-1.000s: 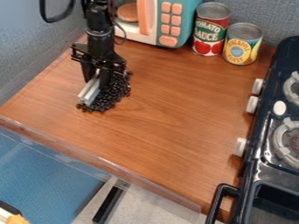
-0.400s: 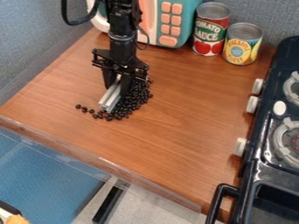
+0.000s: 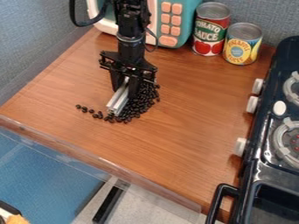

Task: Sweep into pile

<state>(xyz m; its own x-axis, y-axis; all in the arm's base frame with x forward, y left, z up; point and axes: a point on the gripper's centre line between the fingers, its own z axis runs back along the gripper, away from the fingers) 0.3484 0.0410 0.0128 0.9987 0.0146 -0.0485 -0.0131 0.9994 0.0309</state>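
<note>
1. With my black two-finger gripper [image 3: 125, 89] hanging down over the wood-grain surface [image 3: 181, 109], I take up the upper left of the camera view, my black arm [image 3: 131, 37] coming in from the top edge.
2. My jaws stand closed around a long, pale grey bar [image 3: 119, 101], parted only by its width; its lower end slants down toward the front edge, at the surface beside the beans.
3. The small black beans [image 3: 141, 104] gather in a dense heap along the bar's right side as seen in the view, some close against it and partly behind my gripper.
4. A loose line of stray beans [image 3: 84, 109] trails off to the left of the bar's lower end, thinning to single ones lying apart.
5. Behind me stands a teal-and-white toy microwave [image 3: 189, 11] with peach buttons; to its right, a taller can with a red label [image 3: 211, 27] stands near a shorter can with a yellow-and-blue label [image 3: 242, 45].
6. Along the right edge sits a black toy stove [image 3: 286, 50] with white knobs [image 3: 252, 105] and grey burner grates [image 3: 281, 142], well apart from the heap.
</note>
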